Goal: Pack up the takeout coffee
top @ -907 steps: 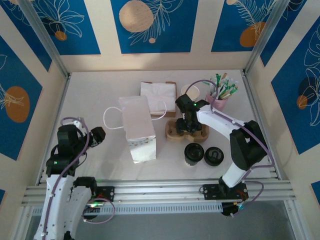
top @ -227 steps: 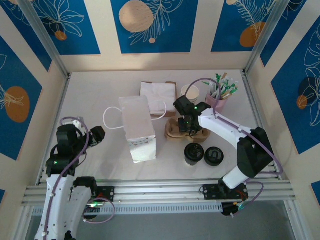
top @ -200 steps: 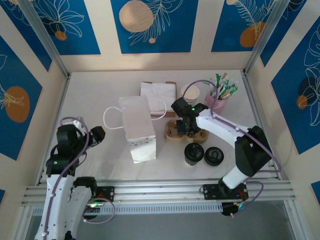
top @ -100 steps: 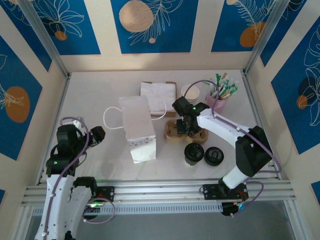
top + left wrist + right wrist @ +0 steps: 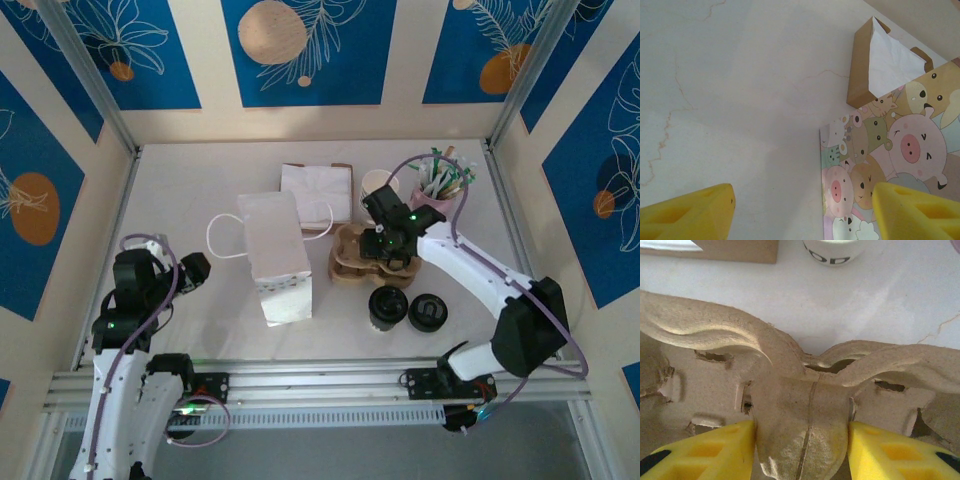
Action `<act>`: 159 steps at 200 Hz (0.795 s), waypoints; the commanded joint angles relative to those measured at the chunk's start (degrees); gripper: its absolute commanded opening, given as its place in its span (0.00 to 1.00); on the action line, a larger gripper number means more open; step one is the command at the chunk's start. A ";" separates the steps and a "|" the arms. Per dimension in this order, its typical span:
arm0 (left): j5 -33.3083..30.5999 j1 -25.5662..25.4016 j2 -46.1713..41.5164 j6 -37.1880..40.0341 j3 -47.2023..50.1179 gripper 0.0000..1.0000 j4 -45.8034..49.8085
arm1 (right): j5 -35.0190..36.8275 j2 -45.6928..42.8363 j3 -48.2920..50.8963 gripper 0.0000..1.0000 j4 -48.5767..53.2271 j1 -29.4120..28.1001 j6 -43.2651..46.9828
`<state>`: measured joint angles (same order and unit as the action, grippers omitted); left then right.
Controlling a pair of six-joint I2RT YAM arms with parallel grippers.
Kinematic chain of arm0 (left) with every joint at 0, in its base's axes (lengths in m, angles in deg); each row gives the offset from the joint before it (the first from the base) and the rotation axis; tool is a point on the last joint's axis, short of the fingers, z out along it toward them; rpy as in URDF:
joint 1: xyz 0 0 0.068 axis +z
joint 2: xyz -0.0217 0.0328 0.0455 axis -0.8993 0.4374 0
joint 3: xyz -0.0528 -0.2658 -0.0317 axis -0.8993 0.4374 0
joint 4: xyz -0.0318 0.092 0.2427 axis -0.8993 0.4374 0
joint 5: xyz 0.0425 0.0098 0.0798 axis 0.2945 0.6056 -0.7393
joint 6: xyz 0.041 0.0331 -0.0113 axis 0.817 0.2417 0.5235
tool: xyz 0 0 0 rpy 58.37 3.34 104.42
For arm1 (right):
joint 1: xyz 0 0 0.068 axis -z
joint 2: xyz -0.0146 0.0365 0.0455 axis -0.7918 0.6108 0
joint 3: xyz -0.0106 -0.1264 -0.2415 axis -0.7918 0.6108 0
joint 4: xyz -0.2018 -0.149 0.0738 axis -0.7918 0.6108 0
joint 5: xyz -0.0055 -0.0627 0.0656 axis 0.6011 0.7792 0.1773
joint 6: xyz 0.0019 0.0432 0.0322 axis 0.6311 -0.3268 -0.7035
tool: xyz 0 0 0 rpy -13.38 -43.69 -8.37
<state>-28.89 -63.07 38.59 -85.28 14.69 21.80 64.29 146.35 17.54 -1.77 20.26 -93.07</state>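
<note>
The takeout coffee [image 5: 387, 307], a dark cup with a black lid, stands on the table near the front, right of centre. Just behind it lies the brown pulp cup carrier [image 5: 350, 255]. My right gripper [image 5: 385, 250] is over the carrier. In the right wrist view that gripper [image 5: 801, 445] is shut on the carrier's central ridge [image 5: 802, 415], with a yellow finger pressed against each side. My left gripper [image 5: 197, 270] hovers at the left, open with nothing in it [image 5: 802, 200]. It points at the printed side of the paper bag [image 5: 880, 165].
The white paper bag [image 5: 275, 255] stands upright in the middle, handle to the left. A second round black piece [image 5: 427, 312] sits right of the coffee. A napkin box [image 5: 317, 190], white cups [image 5: 378, 182] and a pink holder of sticks [image 5: 437, 195] stand behind.
My right wrist has risen and turned a little while gripping the carrier, whose left half now shows. The left arm has not moved.
</note>
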 commanded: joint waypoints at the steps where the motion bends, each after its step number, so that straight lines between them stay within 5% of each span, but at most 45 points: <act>1: 0.33 0.94 -0.13 0.45 0.31 0.73 -0.65 | -3.27 -3.80 0.81 0.50 -1.17 0.82 -0.25; 57: -3.13 1.46 -1.01 0.88 -1.40 0.74 0.15 | -3.45 -11.00 2.51 0.49 -3.27 2.16 0.75; 99: -6.20 1.47 1.29 2.79 -13.32 0.79 6.23 | -1.65 -14.39 1.42 0.47 -2.99 2.96 2.41; 159: 12.06 1.46 5.38 0.70 -28.67 0.87 13.77 | -0.91 -18.34 -1.55 0.48 -4.00 3.60 5.07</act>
<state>-27.56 -62.37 43.07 -82.81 -10.46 31.25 62.57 130.22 18.85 -4.54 23.29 -89.84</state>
